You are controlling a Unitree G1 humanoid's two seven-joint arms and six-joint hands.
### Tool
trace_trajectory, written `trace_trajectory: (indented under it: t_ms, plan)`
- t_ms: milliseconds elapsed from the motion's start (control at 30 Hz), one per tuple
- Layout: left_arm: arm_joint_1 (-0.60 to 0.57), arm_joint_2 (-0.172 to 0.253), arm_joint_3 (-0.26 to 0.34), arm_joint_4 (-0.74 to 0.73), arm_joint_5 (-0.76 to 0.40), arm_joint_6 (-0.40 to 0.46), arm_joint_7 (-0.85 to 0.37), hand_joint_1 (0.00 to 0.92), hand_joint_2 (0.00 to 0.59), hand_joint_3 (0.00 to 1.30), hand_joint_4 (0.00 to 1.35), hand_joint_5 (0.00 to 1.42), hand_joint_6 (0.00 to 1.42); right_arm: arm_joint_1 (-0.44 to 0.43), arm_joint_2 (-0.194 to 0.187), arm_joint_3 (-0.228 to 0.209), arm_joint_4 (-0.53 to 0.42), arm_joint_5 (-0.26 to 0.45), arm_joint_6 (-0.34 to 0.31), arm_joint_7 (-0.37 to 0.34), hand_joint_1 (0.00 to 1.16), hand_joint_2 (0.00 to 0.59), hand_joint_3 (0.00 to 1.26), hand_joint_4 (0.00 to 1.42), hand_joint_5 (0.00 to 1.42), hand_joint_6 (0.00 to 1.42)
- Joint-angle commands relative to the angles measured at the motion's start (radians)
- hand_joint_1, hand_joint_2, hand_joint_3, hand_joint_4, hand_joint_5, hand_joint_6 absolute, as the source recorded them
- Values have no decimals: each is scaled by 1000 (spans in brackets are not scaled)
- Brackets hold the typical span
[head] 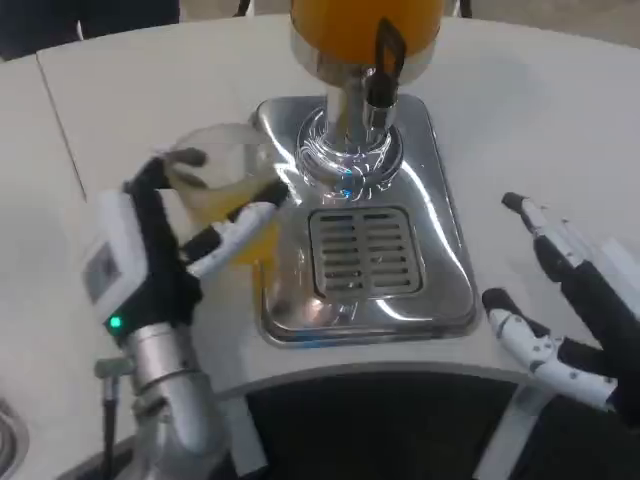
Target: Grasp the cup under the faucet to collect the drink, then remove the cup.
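A clear plastic cup (222, 185) with orange drink in its lower part is held by my left hand (165, 235), whose fingers wrap around it. The cup sits left of the dispenser's chrome base (440, 250), off the drip grille (362, 250) and away from the black-handled faucet (383, 62). Above the faucet is the orange drink tank (350, 25). My right hand (565, 300) hovers at the right of the base, fingers spread, holding nothing.
The chrome column (345, 130) of the dispenser rises just right of the cup. The white table (530, 130) has a curved front edge near my arms. A round metal rim (8, 435) shows at the bottom left corner.
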Motion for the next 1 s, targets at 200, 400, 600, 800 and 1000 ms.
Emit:
trace_trajectory:
  t_ms: [200,400,600,800,1000]
  plan:
    - [141,30,60,-230,-29,-23,-87,563,1,1159,1056,1424,1424,12,-69,2,58,-34,-79,-33,303,544,0,0,0,93]
    - [227,30,76,-380,-41,-30,-149,559,8,1170,1055,1424,1424,-6,-100,12,115,-83,-122,-65,305,550,0,0,0,71]
    - [313,24,63,-514,-41,-47,-225,563,12,1176,1064,1424,1424,8,-119,27,164,-162,-218,-183,300,537,0,0,0,8]
    - [394,7,30,-619,-25,-74,-274,561,15,1180,1068,1424,1424,38,-127,18,158,-163,-251,-186,297,540,0,0,0,2]
    - [460,-5,9,-706,-8,-96,-301,558,16,1182,1067,1424,1424,63,-124,13,126,-177,-273,-198,295,542,0,0,0,0]
